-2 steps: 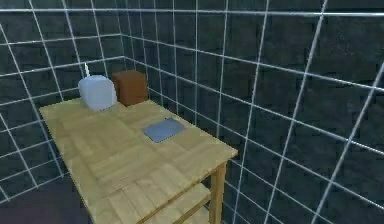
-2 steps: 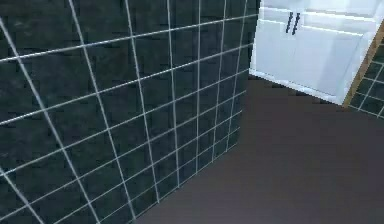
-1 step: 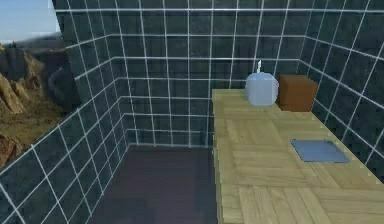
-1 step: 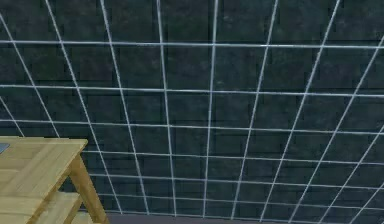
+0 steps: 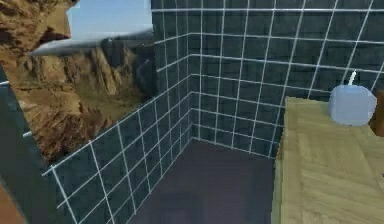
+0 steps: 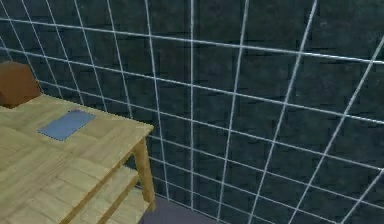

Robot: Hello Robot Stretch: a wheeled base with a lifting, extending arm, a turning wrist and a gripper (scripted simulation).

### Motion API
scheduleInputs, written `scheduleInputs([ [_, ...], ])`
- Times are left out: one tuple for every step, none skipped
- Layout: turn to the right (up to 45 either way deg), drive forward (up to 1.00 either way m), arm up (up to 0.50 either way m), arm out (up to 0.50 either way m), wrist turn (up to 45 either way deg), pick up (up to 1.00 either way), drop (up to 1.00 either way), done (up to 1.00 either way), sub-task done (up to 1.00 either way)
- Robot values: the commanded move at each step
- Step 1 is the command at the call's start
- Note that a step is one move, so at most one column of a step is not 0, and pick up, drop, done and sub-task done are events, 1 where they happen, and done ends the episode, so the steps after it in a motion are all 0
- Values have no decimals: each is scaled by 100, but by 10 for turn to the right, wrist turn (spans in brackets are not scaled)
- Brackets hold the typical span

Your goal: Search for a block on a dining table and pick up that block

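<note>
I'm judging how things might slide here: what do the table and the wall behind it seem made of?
The table looks like light wood with a matte finish: plank seams and grain lines cross its top and lower shelves. The wall looks like dark blue-green tile with a mottled face, set in pale grout lines; ceramic or stone, I can't tell.

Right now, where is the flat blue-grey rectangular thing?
At the arm side view's left, the flat blue-grey rectangular thing lies on the light wooden table, right of a brown rounded object.

Nothing of the robot's own body can be made out.
</note>
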Motion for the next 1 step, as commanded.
scheduleInputs([
  [0,30,0,0,0,0,0,0,0],
])
